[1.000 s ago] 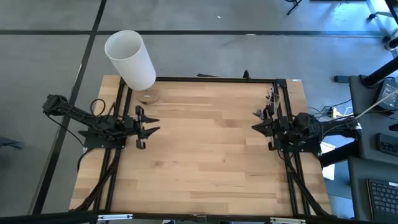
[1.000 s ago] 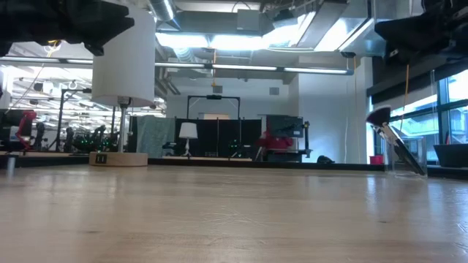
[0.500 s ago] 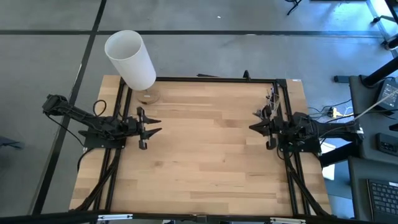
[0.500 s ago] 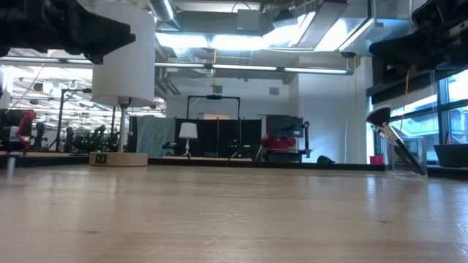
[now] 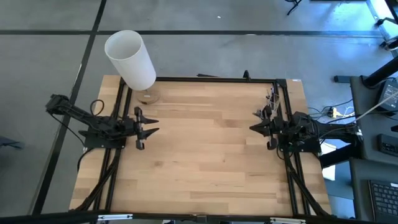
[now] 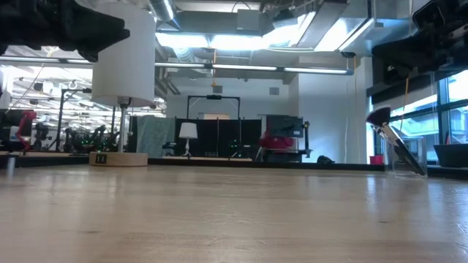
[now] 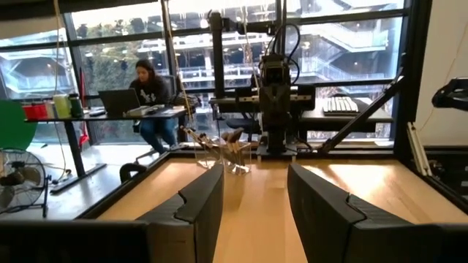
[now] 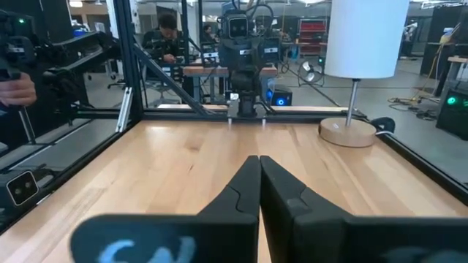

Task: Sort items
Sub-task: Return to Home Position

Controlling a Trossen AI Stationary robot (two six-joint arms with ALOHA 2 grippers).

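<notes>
Lamp (image 5: pixel 130 59) on table (image 5: pixel 205 155), far-left corner; brushes (image 6: pixel 379 117) in organizer (image 6: pixel 411 155), far-right edge.

The makeup brushes (image 5: pixel 272 98) stand bunched in a clear organizer (image 6: pixel 415 155) at the table's (image 5: pixel 205 155) 2 o'clock edge. They are slim, with dark handles. Seen from table height, one leans toward 11 o'clock, its dark tufted head above the rim. Their number cannot be told.

Arms, two: left arm (image 5: pixel 93 127), right arm (image 5: pixel 311 130); matte black, jointed, looped black cables. Jaws of left gripper (image 7: pixel 254 179) angular, black.
</notes>
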